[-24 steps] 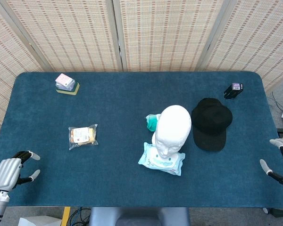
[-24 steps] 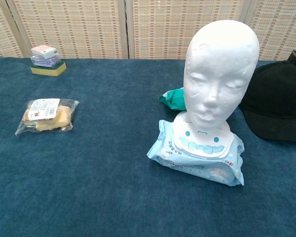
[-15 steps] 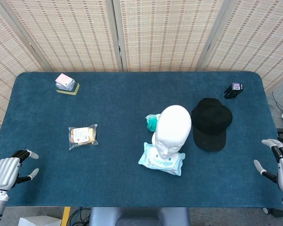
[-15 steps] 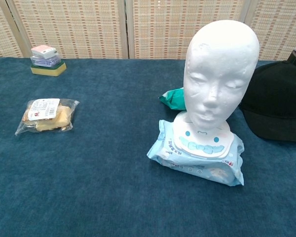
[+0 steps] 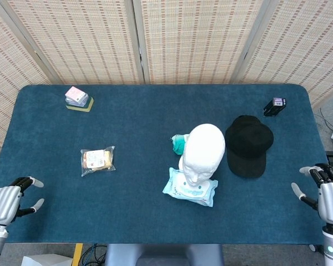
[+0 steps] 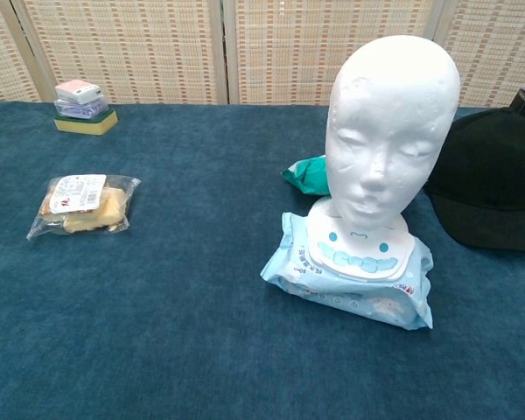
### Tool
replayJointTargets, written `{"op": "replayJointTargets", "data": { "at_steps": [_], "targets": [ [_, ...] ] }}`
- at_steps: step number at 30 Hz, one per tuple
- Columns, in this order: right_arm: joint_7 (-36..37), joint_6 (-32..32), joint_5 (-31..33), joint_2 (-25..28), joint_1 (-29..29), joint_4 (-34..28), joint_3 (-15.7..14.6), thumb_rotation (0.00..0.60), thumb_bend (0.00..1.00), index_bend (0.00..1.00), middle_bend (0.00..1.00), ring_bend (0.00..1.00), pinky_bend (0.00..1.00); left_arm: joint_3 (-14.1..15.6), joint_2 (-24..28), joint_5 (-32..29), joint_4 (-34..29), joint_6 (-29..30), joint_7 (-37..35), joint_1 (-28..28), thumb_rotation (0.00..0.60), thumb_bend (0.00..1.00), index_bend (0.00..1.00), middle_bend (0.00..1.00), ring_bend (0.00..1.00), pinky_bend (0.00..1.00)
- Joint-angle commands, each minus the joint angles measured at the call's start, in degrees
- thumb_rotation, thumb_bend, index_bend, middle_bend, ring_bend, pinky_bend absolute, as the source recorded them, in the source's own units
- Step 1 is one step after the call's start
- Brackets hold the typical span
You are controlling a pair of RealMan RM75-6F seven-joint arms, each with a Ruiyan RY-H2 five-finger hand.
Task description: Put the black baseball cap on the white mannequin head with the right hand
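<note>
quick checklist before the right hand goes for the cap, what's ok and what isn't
1. Cap reachable from above: ok. It lies flat on the table, right of the mannequin head, with nothing on top of it.
2. Right hand free: ok. Fingers apart, holding nothing, at the table's right edge.
3. Path from right hand to cap: ok. Only bare table between them.
4. Mannequin head stability: cannot tell. It stands upright on a soft wipes pack, so it might tip under a push.
5. Black box near the cap: ok. It sits apart, behind the cap.
6. Left hand out of the way: ok. It is at the table's near left corner.
</note>
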Motion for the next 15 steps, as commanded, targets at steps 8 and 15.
{"op": "replayJointTargets", "data": {
  "at_steps": [8,15],
  "targets": [
    [1.09,-3.81,1.45,-7.20,4.56,12.25,1.95,0.600,0.02,0.50,0.60,0.38,0.44,0.16,0.69,-0.15,-0.81,0.48,0.65,0.41,0.600,0.22,0.42,0.39,0.30,0.51],
    [2.96,-8.48,3.38,-12.10,6.74,19.81,1.56,0.600,0.00,0.50,0.60,0.38,0.44,-0.03,1.08,-0.78,-1.12,0.68,0.68,0.67,0.600,0.22,0.42,0.39,0.30,0.51]
  ]
}}
